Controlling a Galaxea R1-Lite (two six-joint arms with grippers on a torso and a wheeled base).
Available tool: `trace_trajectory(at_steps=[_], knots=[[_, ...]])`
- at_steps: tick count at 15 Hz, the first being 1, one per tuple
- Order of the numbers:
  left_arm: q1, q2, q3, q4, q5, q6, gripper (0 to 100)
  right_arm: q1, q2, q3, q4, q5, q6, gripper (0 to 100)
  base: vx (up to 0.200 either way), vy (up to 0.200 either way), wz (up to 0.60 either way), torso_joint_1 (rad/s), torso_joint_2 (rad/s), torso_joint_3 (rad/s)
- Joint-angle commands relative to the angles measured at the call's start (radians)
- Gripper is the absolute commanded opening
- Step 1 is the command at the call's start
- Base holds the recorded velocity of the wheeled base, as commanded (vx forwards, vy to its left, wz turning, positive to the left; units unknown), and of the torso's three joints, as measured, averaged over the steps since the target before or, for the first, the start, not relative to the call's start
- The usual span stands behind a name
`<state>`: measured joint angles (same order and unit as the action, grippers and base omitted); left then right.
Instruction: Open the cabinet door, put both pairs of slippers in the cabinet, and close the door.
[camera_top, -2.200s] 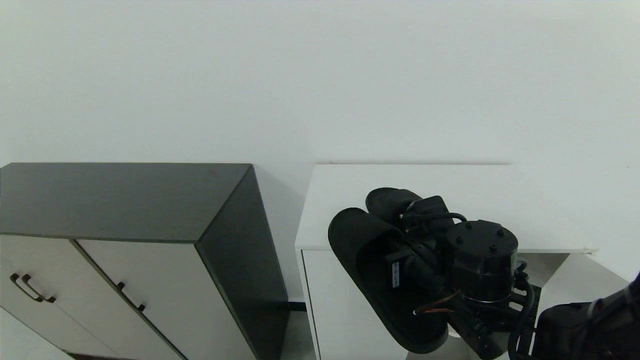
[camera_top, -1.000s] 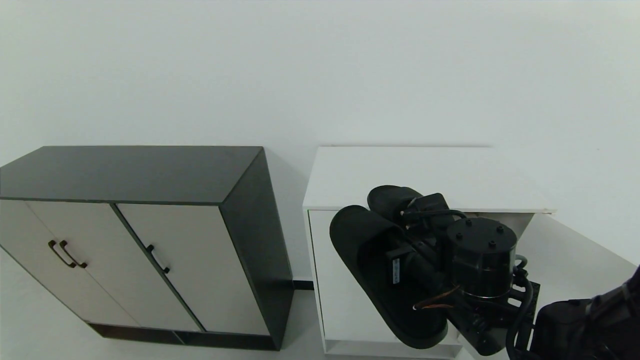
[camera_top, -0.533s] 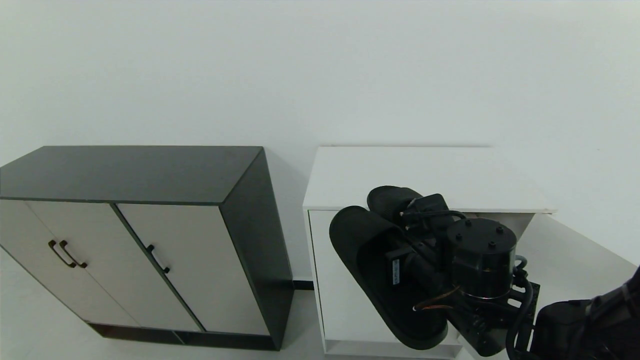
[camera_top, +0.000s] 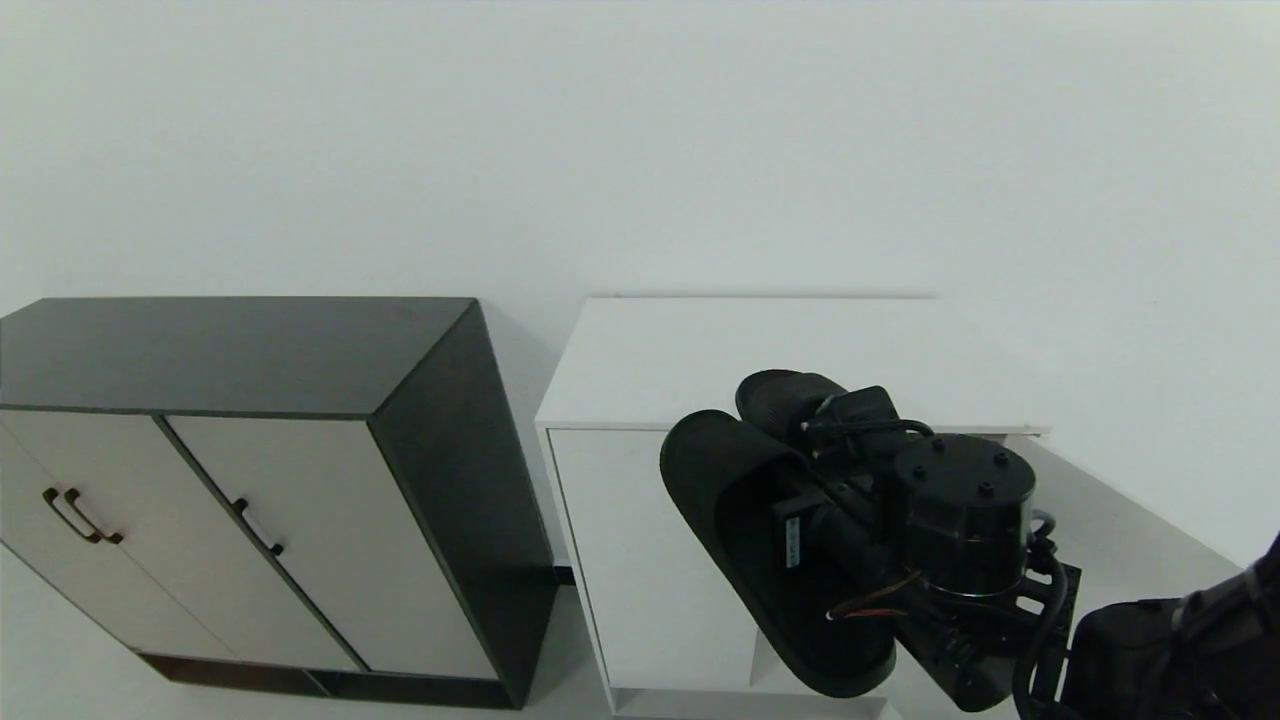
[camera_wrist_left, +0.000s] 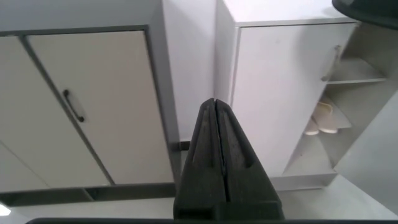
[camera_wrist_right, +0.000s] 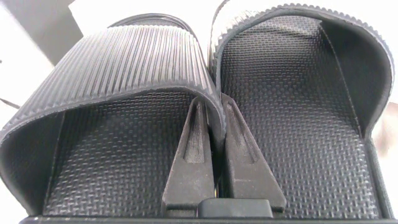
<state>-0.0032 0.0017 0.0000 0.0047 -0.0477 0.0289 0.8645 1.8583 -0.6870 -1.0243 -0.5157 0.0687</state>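
Pinching the touching inner edges of the black slippers, the right gripper holds them up before the white cabinet — it stands open, and a pale pair lies inside, low down. The left gripper is pressed together.

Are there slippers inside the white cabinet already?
Yes, a light pair of slippers sits low down inside the white cabinet.
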Motion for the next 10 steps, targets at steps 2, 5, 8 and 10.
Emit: trace_trajectory(at_steps=[2, 5, 8, 10], knots=[[0.0, 0.0, 0.0, 0.0, 0.0, 0.0, 0, 0.001, -0.001, 0.0, 0.0, 0.0, 0.0, 0, 0.0, -0.2, 0.0, 0.002, 0.0, 0.002], [0.0, 0.0, 0.0, 0.0, 0.0, 0.0, 0, 0.001, -0.001, 0.003, -0.004, 0.0, 0.002, 0, 0.0, -0.2, 0.0, 0.005, 0.0, 0.002], [0.0, 0.0, 0.0, 0.0, 0.0, 0.0, 0, 0.001, -0.001, 0.009, -0.004, 0.0, 0.002, 0, 0.0, -0.2, 0.0, 0.001, 0.0, 0.002], [0.0, 0.0, 0.0, 0.0, 0.0, -0.001, 0, 0.001, -0.001, 0.009, -0.004, 0.0, 0.002, 0, 0.0, -0.2, 0.0, 0.002, 0.0, 0.005]])
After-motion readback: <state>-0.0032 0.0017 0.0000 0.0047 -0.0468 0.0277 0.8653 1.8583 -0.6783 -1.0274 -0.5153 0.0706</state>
